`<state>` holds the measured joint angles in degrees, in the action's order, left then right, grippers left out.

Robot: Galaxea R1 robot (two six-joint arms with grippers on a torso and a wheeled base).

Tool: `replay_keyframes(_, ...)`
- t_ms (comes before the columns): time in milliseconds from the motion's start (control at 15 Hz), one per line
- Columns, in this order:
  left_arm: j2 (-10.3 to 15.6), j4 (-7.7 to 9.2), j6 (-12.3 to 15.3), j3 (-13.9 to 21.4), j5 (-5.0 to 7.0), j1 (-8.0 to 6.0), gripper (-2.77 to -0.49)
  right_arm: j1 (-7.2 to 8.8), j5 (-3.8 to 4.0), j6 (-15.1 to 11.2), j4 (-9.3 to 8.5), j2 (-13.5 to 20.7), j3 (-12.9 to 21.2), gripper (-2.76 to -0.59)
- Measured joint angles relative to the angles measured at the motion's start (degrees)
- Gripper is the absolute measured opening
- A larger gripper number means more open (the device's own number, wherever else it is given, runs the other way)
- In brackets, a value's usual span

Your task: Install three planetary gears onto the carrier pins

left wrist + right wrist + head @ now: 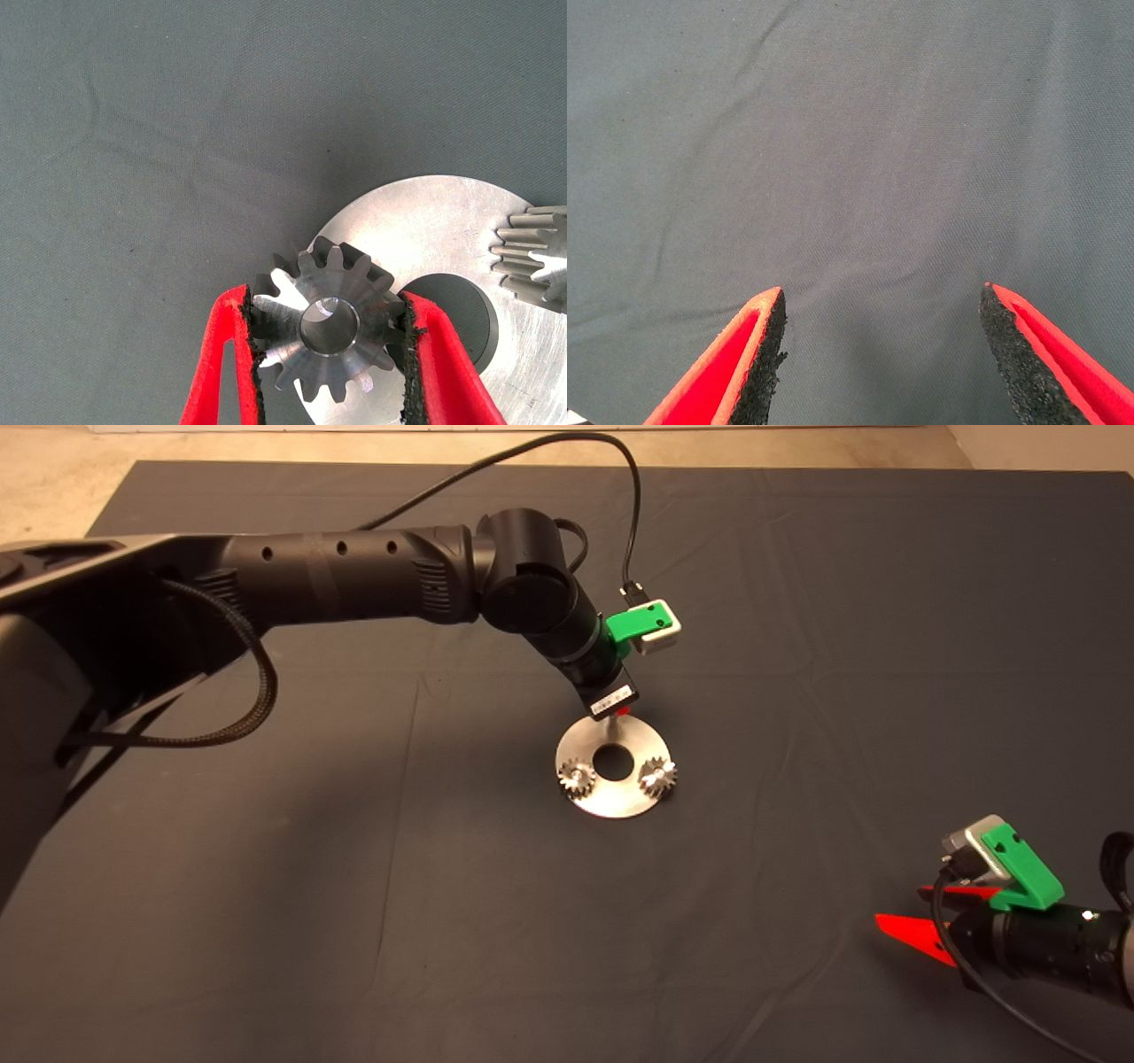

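Observation:
The round silver carrier plate lies mid-mat with a large centre hole. Two planetary gears sit on it, left and right of the hole, hiding their carrier pins. My left gripper hangs over the plate's far edge, shut on a third planetary gear held by its teeth between the black pads. A bright spot shows in that gear's centre hole; I cannot tell whether a pin is in it. In the head view the left wrist hides this gear. My right gripper rests open at the lower right.
Another seated gear shows at the edge of the left wrist view. The dark mat spreads wide around the plate. A black cable loops above the left wrist. The right wrist view holds only mat.

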<state>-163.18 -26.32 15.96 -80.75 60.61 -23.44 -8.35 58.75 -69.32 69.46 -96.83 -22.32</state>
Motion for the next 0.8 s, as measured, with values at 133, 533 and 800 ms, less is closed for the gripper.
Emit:
replay_keyframes(133,0.00,0.02,-0.02,0.00,0.02,0.09,-2.66,0.00,-0.02,0.00,0.01,0.00,0.00,-1.73)
replay_keyframes(533,0.00,0.00,0.00,0.00,-0.02,0.09,-2.66,0.00,-0.02,0.00,0.00,0.00,0.00,-1.73)
replay_keyframes(800,0.01,0.00,-0.02,0.00,-0.13,1.20,-2.66,0.00,-0.02,0.00,0.00,0.00,0.00,-1.73)
